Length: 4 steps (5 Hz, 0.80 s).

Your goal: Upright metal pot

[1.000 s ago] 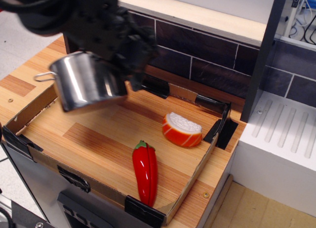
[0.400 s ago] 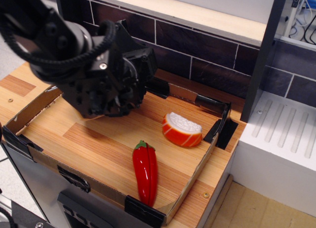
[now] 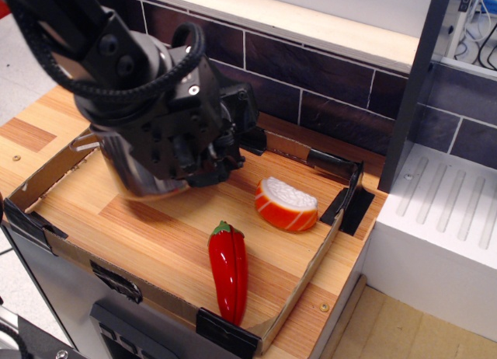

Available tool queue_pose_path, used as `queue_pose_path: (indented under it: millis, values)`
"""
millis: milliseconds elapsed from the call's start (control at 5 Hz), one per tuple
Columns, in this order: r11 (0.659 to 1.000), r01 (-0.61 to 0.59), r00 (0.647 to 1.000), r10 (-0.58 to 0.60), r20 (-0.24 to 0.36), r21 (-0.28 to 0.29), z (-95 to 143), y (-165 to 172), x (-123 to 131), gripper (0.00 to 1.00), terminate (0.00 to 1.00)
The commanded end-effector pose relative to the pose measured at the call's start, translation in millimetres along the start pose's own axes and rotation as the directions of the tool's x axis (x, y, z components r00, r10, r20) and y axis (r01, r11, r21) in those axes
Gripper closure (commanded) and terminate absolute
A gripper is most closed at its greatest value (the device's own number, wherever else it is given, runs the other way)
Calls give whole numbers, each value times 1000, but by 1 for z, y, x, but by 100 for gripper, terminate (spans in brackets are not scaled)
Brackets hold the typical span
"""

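The metal pot (image 3: 128, 176) is mostly hidden under my black gripper (image 3: 167, 153) at the left of the cardboard tray (image 3: 43, 184). Only its shiny lower wall and one wire loop handle (image 3: 84, 144) show. Its lower edge is at or just above the tray's wooden floor; I cannot tell if it touches. My fingertips are hidden behind the wrist body, and the pot stays with the gripper, which is shut on it.
A red chili pepper (image 3: 228, 270) lies at the tray's front. An orange and white salmon sushi piece (image 3: 286, 203) sits at the right. A dark tiled wall (image 3: 326, 79) runs behind. A dark post (image 3: 411, 87) and a white ribbed unit (image 3: 446, 211) stand to the right.
The gripper has come down and slightly right with the pot, from held high and tilted at the tray's back left to low over the tray floor. The arm now covers most of the pot.
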<state>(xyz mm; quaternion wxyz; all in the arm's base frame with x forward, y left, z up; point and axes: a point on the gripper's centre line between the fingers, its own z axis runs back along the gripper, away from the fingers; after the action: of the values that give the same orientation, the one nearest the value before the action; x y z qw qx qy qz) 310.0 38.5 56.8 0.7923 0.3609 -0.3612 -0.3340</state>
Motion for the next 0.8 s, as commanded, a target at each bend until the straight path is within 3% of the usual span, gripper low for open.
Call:
queue_pose_path:
  millis: [0,200,400,600]
  values:
    - [983,-182,980,182,-83,10,8,12,4,0,0]
    - [938,-329,934,307,-185,-106,10,19,5,0,0]
    - [911,-381,906,335,-258,-159,14,31,9,0,0]
    - [847,-467,872,393,-291,-255,26,59,13,0,0]
